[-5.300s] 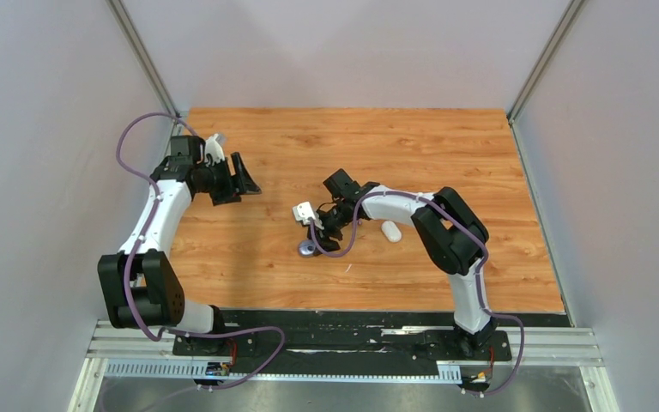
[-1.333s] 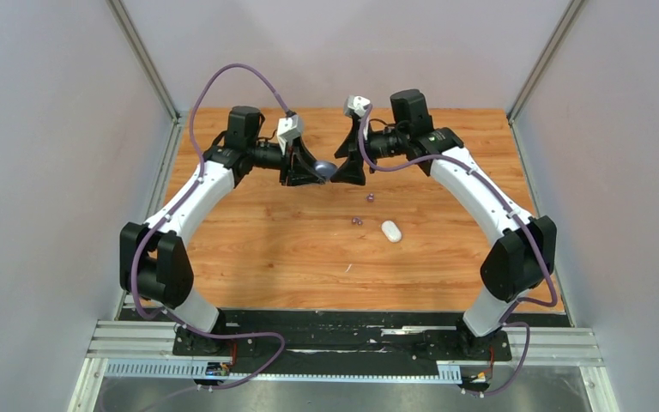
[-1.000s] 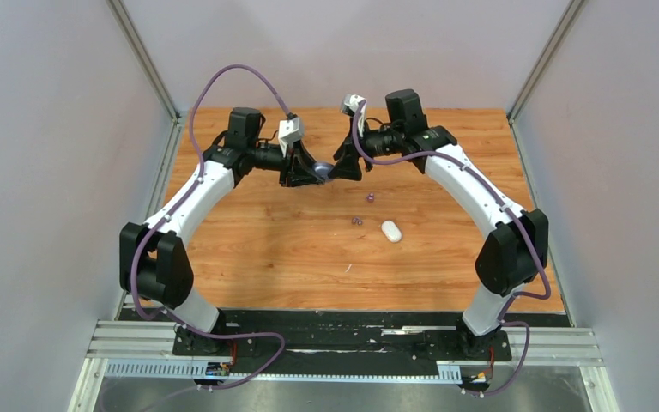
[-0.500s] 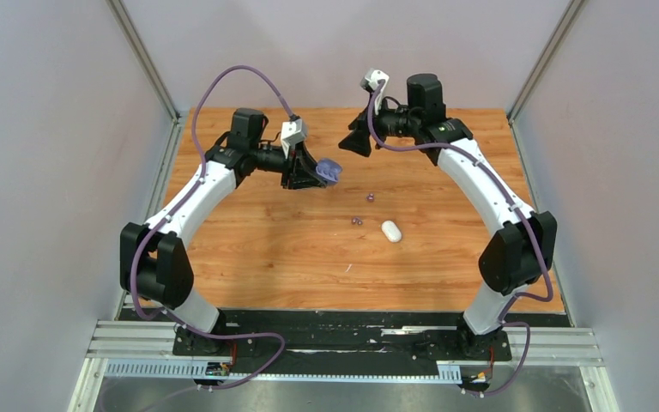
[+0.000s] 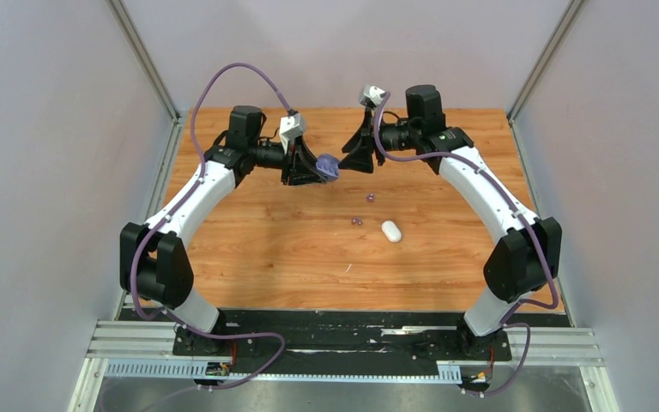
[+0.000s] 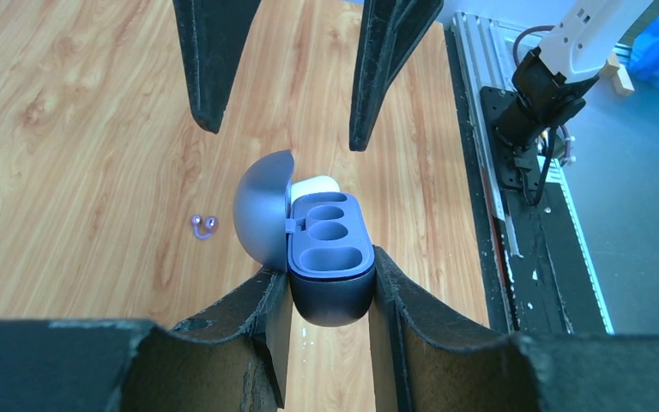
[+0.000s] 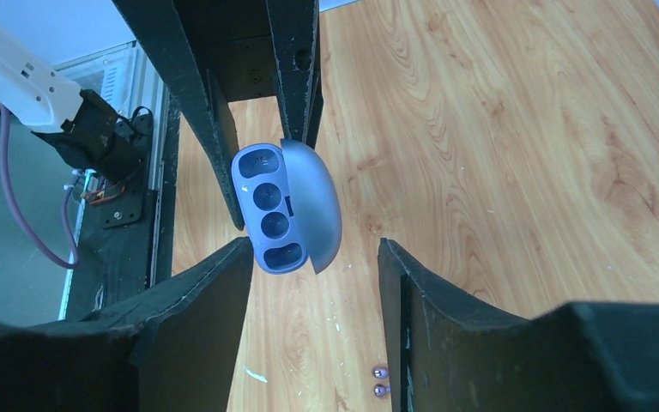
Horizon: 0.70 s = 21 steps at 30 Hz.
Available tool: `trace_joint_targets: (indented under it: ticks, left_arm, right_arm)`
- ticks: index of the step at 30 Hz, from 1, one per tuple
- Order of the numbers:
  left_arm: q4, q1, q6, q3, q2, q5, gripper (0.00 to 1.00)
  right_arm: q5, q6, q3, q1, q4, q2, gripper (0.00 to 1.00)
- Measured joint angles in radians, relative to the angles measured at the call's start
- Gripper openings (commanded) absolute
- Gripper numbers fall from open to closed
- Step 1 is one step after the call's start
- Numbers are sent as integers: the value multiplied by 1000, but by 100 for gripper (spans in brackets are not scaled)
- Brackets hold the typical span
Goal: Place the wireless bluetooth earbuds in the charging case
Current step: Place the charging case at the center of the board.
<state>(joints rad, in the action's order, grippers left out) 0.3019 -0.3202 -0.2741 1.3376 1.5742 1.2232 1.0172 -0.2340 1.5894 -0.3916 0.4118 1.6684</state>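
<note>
Earbuds [image 6: 204, 223]: two purple, loose; one charging case [image 6: 331, 245] in grip of left tool [image 6: 330, 279]; right tool [image 7: 315, 253] spread, empty

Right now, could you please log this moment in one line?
left pincer: holds purple case | lid: open, wells empty | right pincer: open, empty | earbuds: on table

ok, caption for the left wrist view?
Left gripper holds the purple charging case, lid open and wells empty, facing the open right gripper; two purple earbuds lie on the table.
</note>
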Motion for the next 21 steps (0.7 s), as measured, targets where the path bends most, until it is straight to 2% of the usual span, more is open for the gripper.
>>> trace_joint_targets:
  ticks: [8,13,17,21]
  left_arm:
    - [-8,0,25,0,0,8,0]
    - [-6,0,34,0,0,23,0]
    - [-6,0,38,0,0,29,0]
    - [-6,3,46,0,0,31,0]
  right_arm:
    - [43,1,11,-17,3,32,43]
    - [48,-3,18,-37,2,48,26]
    - [50,-2,34,-37,2,68,17]
    - [55,-6,45,-37,1,82,0]
